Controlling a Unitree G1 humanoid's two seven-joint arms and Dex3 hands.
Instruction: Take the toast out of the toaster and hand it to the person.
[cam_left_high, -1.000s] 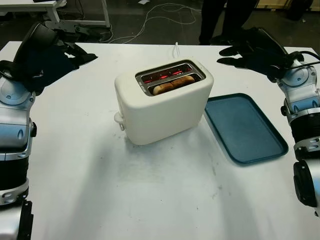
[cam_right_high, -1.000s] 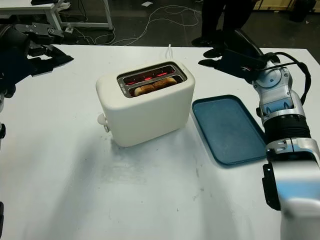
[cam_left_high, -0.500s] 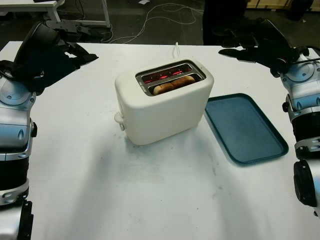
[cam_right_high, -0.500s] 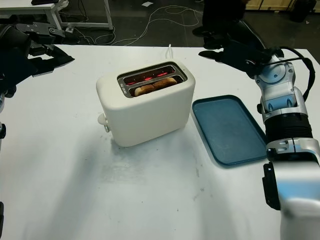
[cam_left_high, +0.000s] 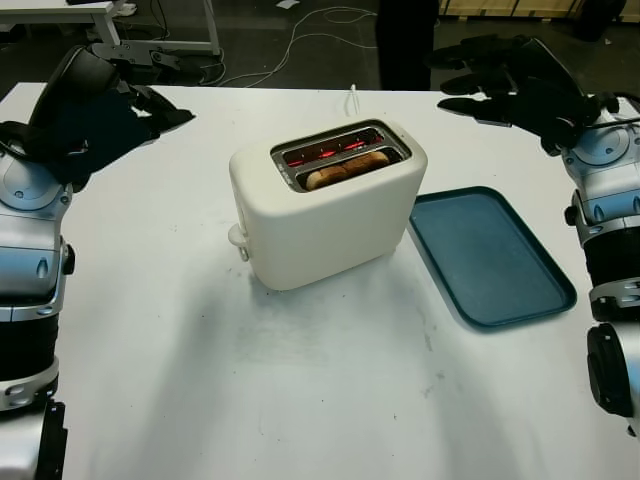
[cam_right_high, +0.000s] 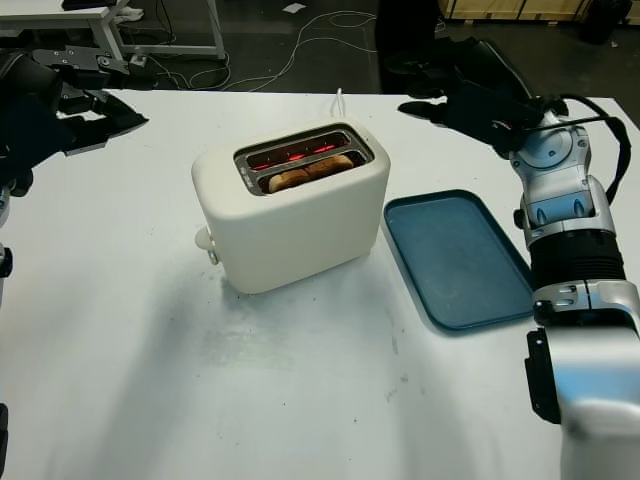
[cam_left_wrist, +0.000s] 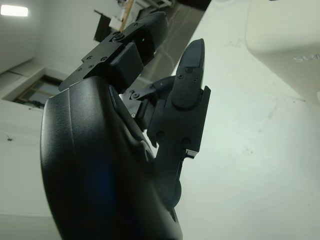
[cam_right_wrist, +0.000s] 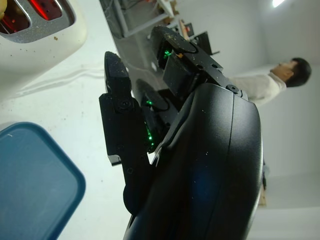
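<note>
Sitting right of toaster (cam_left_high: 328, 205): blue tray (cam_left_high: 490, 255) | toast (cam_left_high: 346, 167) still in slot | left robot hand (cam_left_high: 95, 105), right robot hand (cam_left_high: 510, 80) open, empty, raised over far table (cam_left_high: 300, 400) corners

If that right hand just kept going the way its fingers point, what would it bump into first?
Probably nothing: the open right hand points leftward, passing above and behind the toaster. Depth is uncertain.

Left hand (cam_left_high: 95, 100): black shell, smooth and glossy, black fingers (cam_left_wrist: 187, 95) fixed with small round screws. Right hand (cam_left_high: 515, 80): same black build, green lights inside its finger joints. Forearms: silver-grey segments, black bands between, black cable looping by the right wrist. Person (cam_right_wrist: 272, 80): pale top, dark trousers.
</note>
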